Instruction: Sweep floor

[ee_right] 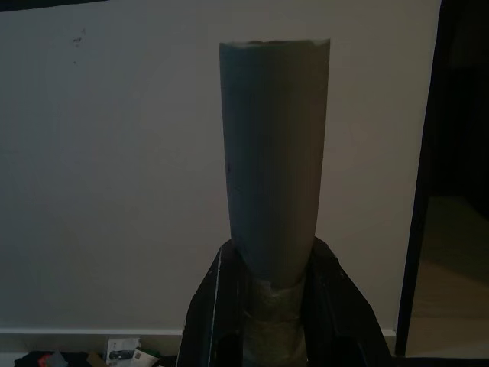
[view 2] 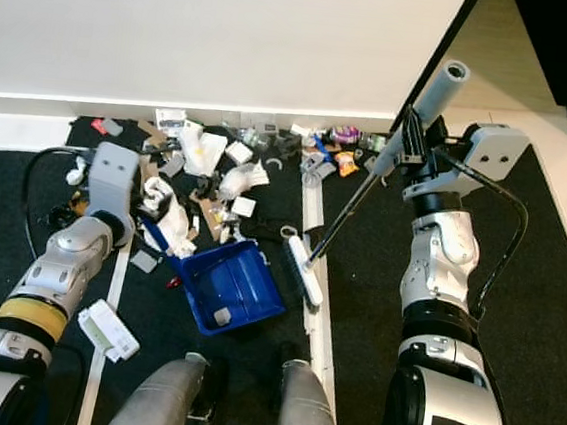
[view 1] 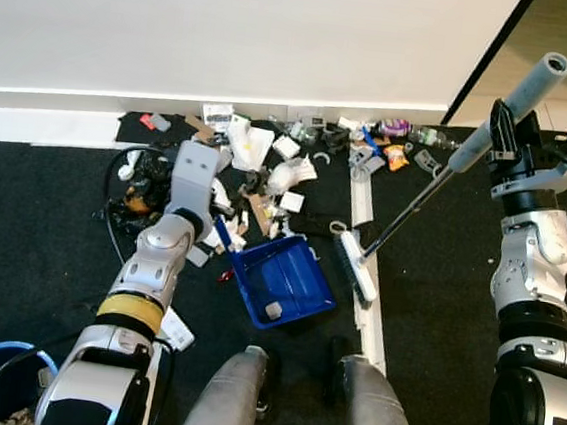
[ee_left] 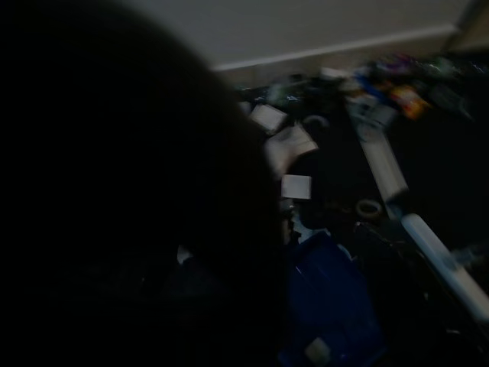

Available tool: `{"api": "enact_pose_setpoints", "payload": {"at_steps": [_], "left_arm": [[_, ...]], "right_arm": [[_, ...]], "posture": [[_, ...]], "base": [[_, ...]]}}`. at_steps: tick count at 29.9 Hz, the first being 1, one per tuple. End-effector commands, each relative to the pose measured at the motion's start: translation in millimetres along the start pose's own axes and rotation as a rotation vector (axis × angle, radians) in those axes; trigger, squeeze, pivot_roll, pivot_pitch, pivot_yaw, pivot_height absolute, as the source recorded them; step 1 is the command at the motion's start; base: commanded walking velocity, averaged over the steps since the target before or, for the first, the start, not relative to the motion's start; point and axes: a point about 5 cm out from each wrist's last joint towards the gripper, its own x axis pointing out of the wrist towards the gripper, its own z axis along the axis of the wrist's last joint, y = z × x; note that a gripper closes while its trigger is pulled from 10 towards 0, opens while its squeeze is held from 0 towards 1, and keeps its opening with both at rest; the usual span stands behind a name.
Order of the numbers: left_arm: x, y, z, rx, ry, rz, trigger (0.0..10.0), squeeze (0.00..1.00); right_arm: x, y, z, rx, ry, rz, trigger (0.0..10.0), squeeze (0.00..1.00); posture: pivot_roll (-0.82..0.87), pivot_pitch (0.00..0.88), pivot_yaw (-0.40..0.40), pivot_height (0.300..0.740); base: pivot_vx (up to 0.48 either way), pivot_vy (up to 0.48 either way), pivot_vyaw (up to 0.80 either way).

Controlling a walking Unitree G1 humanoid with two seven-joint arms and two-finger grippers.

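two grey legs point(view 1: 245, 400) stand at the near edge, and just ahead of them a blue dustpan point(view 1: 282, 283) lies on the black floor point(view 1: 30, 238), its open mouth turned toward the robot's right and slightly nearer, with a small pale scrap inside. the left tool point(view 1: 217, 228) is raised well above the floor, at the upper end of the pan's blue handle; how far its fingers are open cannot be told — the arm's housing covers them, and the left wrist view is mostly dark.

right of the pan sits the broom point(view 1: 421, 196). its white brush head point(view 1: 355, 265) rests on the floor beside a pale floor strip point(view 1: 371, 321), near the pan's mouth. its long axis runs diagonally, rising from the head up and away to the robot's right, ending in a grey grip. the right tool point(view 1: 501, 125) is clamped around that grip — black fingers point(ee_right: 210, 313) on both sides.

litter point(view 1: 268, 161) is scattered along the white wall point(view 1: 231, 27).
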Motion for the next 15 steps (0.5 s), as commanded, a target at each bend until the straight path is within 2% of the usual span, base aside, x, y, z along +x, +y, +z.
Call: {"api": "enact_pose_setpoints", "payload": {"at_steps": [1,2,4,12,13,15], "left_arm": [[-4.8,1.8,-11,-0.070,0.058,0.066,10.0,0.00],[-7.0,4.0,-11,-0.124,0.073,0.112,10.0,0.00],[-11.0,7.1,-13,-0.173,0.100,0.172,10.0,0.00],[-20.2,11.1,-14,-0.186,0.137,0.279,10.0,0.00],[-25.3,9.6,-11,-0.185,0.137,0.321,6.9,0.00],[-27.0,9.0,-10,-0.185,0.138,0.333,6.9,0.00]], "right_arm": [[-4.0,-3.7,2,-0.011,-0.028,-0.012,10.0,0.00],[-4.3,-3.5,2,-0.010,-0.027,-0.012,10.0,0.00],[-4.5,-2.9,1,-0.009,-0.025,-0.011,10.0,0.00],[-4.0,-1.8,1,-0.006,-0.024,-0.007,10.0,0.00],[-4.4,-1.7,0,-0.005,-0.022,-0.006,10.0,0.00],[-4.5,-1.7,0,-0.005,-0.022,-0.005,10.0,0.00]], "posture": [[0.02,0.215,0.025,0.740],[0.02,0.217,0.026,0.740],[0.03,0.217,0.027,0.740],[0.04,0.220,0.027,0.740],[0.04,0.221,0.028,0.740],[0.04,0.221,0.028,0.740]], "base": [[0.000,0.000,0.00],[0.000,0.000,0.00],[0.000,0.000,0.00],[0.000,0.000,0.00],[0.000,0.000,0.00],[0.000,0.000,0.00]]}}
